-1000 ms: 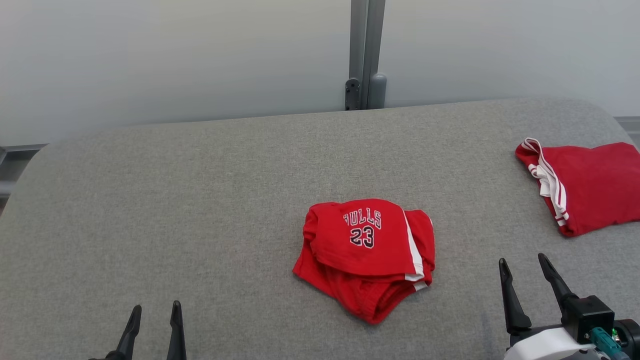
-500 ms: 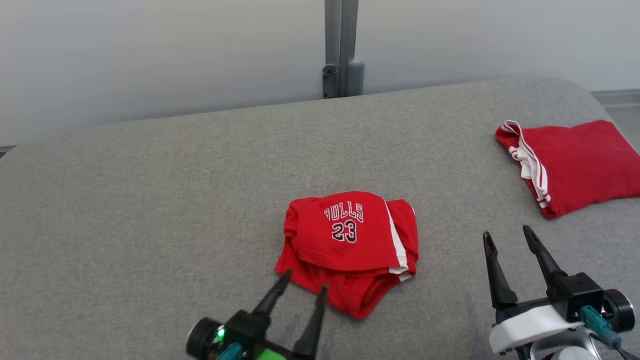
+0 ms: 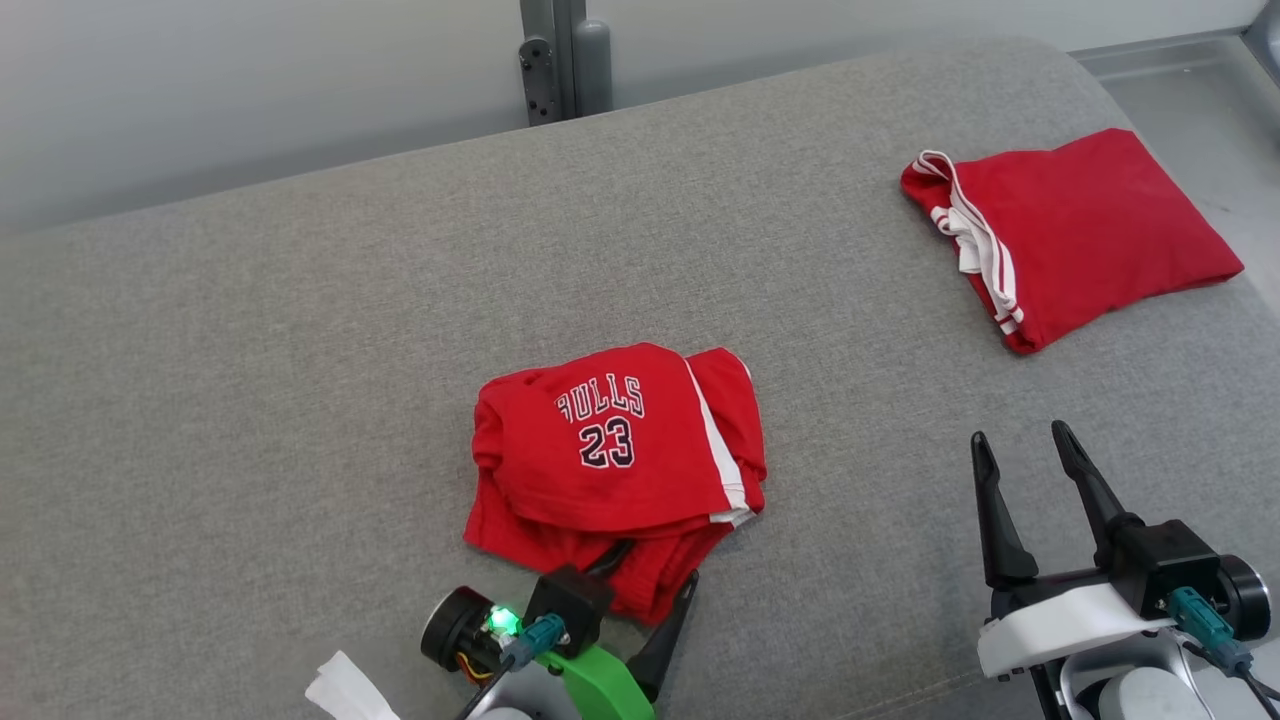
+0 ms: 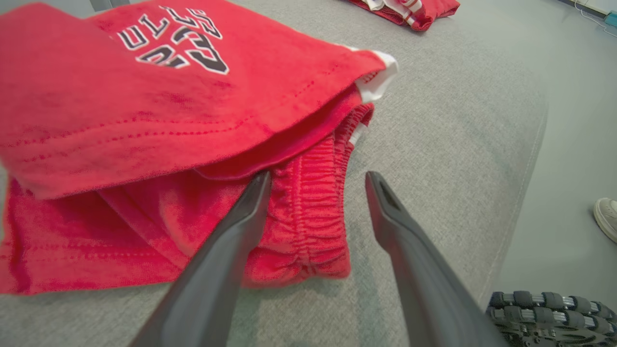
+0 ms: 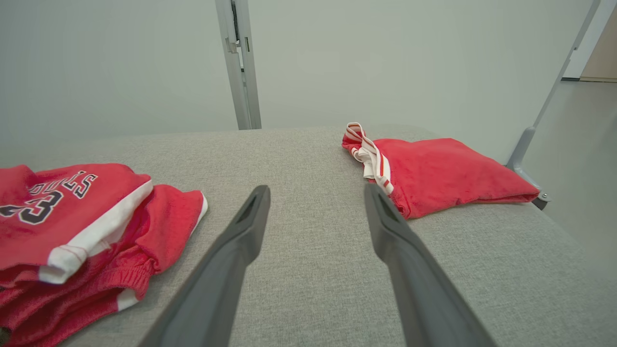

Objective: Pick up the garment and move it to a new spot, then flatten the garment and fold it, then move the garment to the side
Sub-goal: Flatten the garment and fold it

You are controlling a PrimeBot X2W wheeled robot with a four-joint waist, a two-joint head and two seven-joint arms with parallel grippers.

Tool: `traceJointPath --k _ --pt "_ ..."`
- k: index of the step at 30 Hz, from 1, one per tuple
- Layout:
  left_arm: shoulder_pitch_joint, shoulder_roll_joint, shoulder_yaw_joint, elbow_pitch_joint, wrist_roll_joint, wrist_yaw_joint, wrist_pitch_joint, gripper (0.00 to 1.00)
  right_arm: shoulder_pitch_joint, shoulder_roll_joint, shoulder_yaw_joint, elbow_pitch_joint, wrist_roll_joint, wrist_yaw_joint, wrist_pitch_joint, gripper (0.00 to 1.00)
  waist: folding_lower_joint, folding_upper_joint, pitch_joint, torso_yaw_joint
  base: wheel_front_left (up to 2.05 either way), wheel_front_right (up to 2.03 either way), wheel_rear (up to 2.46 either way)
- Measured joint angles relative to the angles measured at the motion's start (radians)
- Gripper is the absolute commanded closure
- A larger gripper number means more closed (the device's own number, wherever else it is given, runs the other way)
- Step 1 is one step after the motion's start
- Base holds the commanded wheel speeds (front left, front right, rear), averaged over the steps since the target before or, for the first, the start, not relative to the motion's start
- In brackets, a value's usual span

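The garment point(image 3: 615, 470) is a crumpled pair of red shorts printed "BULLS 23", lying mid-table. My left gripper point(image 3: 655, 565) is open at its near edge. In the left wrist view the left gripper point(image 4: 318, 177) straddles the gathered elastic waistband point(image 4: 313, 212). Its left finger point(image 4: 241, 221) rests against the red cloth under the top fold, while the right finger point(image 4: 390, 217) is over bare table. My right gripper point(image 3: 1020, 435) stands open above bare fabric to the right of the garment point(image 5: 72, 217), holding nothing.
A second, folded red garment point(image 3: 1080, 235) with white stripes lies at the table's far right corner. The grey padded table point(image 3: 250, 350) ends close to my arms. A grey post point(image 3: 560, 50) stands behind. A shoe point(image 4: 607, 217) shows on the floor.
The head camera has swung, shifting the whole scene left. My left gripper has come forward from the bottom edge to the garment's near edge. The right gripper has stayed open and nearly still.
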Motion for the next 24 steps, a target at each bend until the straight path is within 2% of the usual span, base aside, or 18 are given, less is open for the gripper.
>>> traceJointPath --k 2,3,4,6,10,15,24 --pt "-0.022 0.000 -0.010 0.032 0.003 0.009 0.001 0.00 -0.005 0.000 -0.001 0.002 0.000 0.000 0.000 0.00 0.0000 0.0000 0.011 -0.012 0.00 0.00 0.00" --pt "-0.032 0.000 -0.011 0.048 0.003 0.015 0.002 0.12 -0.009 0.000 0.000 0.003 0.000 0.000 0.000 0.00 0.0000 0.0000 0.016 -0.016 0.00 0.00 0.00" --pt "-0.044 0.000 -0.014 0.064 0.001 0.021 0.003 0.61 -0.014 0.000 0.001 0.005 0.000 0.000 0.000 0.00 0.0000 0.0000 0.021 -0.020 0.00 0.00 0.00" --pt "-0.065 0.000 -0.015 0.071 -0.016 0.029 -0.014 1.00 -0.022 0.001 0.007 0.008 0.000 0.000 0.000 0.00 0.0000 0.0000 0.027 -0.026 0.00 0.00 0.00" --pt "-0.109 0.000 -0.026 0.040 -0.073 0.030 -0.057 1.00 -0.025 0.002 0.003 0.009 0.000 0.000 0.000 0.00 0.0000 0.0000 0.028 -0.025 0.00 0.00 0.00" --pt "-0.159 0.000 -0.007 -0.066 -0.132 0.043 -0.096 1.00 -0.023 0.002 0.000 0.016 0.002 0.000 0.000 0.00 0.0000 0.0000 0.020 -0.009 0.00 0.00 0.00" --pt "-0.245 0.000 0.052 -0.206 -0.280 0.053 -0.106 1.00 -0.024 0.002 0.020 0.029 0.006 0.000 0.000 0.00 0.0000 0.0000 -0.002 -0.004 0.00 0.00 0.00"
